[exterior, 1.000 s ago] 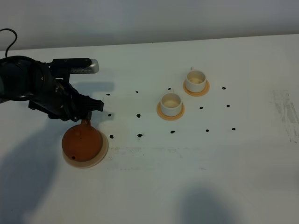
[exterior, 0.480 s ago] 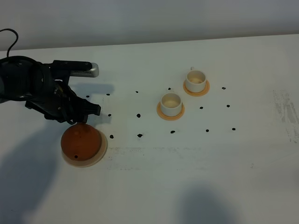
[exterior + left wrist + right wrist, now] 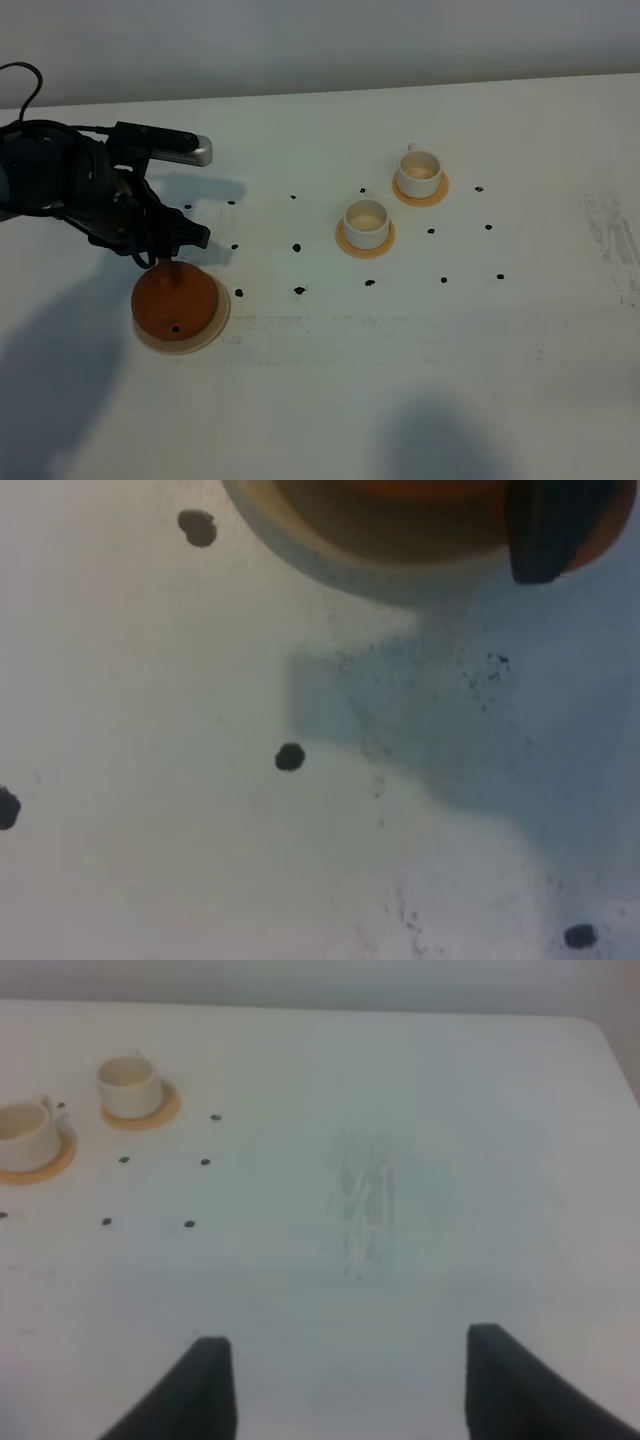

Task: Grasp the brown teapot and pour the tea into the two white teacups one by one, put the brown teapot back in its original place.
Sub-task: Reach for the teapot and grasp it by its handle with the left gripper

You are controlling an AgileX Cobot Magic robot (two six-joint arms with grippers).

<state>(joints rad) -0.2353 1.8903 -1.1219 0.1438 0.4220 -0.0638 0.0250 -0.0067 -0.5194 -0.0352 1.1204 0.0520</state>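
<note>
Left gripper (image 3: 172, 252) is at the handle of my teapot (image 3: 176, 303), pinching or spread I cannot tell; the teapot sits on its disc (image 3: 178, 348), near cup (image 3: 367, 222) and far cup (image 3: 419, 173) look filled, so I judge only release remains.

Seen from above, the arm's dark bulk hides the fingertips of the left gripper (image 3: 172, 252) and the far end of the brown teapot (image 3: 176, 305). The left wrist view crops the teapot, its beige coaster (image 3: 350, 568) and one finger (image 3: 545, 530). The right wrist view crops the right gripper (image 3: 345, 1385) and one white teacup (image 3: 20, 1135). The cups' contents are too small to tell.
</note>
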